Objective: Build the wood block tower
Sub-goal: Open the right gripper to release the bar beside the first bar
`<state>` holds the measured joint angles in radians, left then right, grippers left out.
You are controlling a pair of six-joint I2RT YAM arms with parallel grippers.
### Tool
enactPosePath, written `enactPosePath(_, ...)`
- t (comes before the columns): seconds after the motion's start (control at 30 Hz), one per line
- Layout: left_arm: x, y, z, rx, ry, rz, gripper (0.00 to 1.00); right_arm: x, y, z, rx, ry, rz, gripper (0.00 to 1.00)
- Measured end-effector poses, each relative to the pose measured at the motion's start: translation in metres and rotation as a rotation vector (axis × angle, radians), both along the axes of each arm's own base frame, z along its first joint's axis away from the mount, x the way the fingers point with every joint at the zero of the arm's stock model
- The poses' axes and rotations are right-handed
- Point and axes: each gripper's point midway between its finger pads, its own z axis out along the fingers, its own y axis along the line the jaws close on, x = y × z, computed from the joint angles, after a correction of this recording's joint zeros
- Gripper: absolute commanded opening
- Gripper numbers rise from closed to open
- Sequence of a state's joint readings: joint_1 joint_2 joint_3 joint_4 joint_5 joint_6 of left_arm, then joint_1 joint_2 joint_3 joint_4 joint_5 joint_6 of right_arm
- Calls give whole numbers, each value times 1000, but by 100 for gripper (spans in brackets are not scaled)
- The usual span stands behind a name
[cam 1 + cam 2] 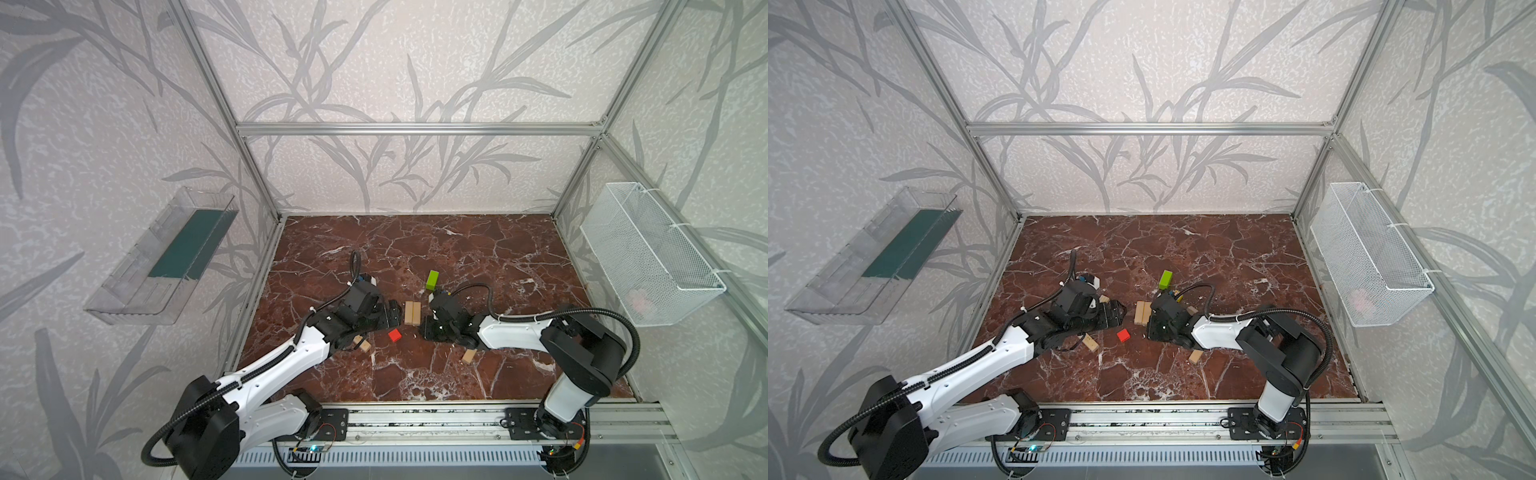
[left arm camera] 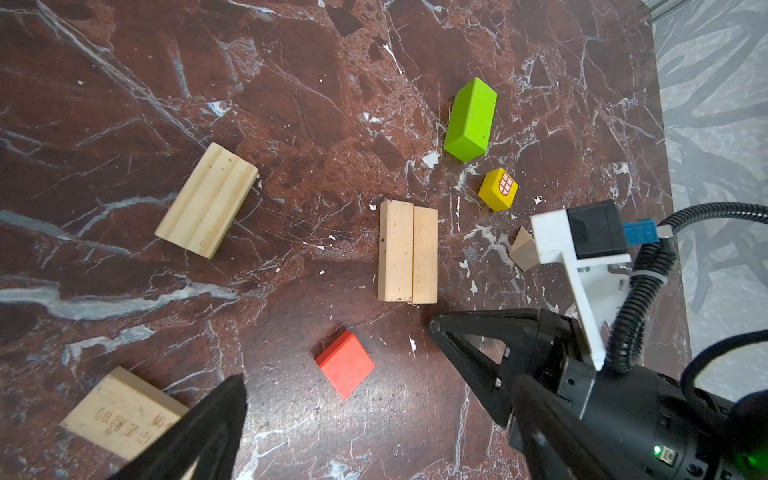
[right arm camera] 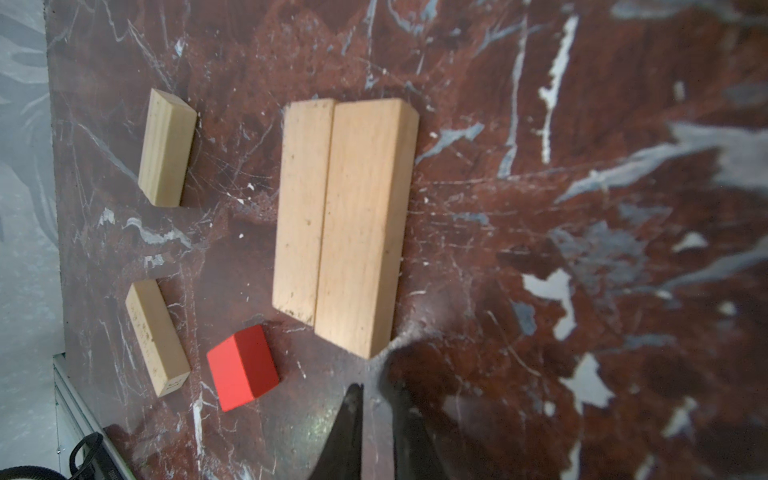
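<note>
The left gripper hangs wide open and empty, left of two planks lying flush in the middle of the desk, apparently the tower's base. The right gripper, slightly open and empty, seems to touch their near right corner. The next move probably calls for a square grasp of the green bar, just beyond.

- Robotics lab test cell: an aluminium frame and leaf-print panels enclose a red marble-pattern worktop.
- Two white robot arms are bolted to a rail along the worktop's near edge.
- A wire basket hangs to its right.
</note>
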<state>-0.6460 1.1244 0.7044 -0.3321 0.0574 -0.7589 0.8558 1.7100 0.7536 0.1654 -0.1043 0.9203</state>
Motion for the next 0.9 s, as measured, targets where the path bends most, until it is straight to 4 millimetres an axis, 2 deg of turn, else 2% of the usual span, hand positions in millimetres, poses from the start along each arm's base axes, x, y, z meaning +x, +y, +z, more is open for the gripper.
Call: enactPosePath(0.9, 0, 1, -2, 11, 4, -3, 98, 8, 4, 1, -16, -17, -2, 15)
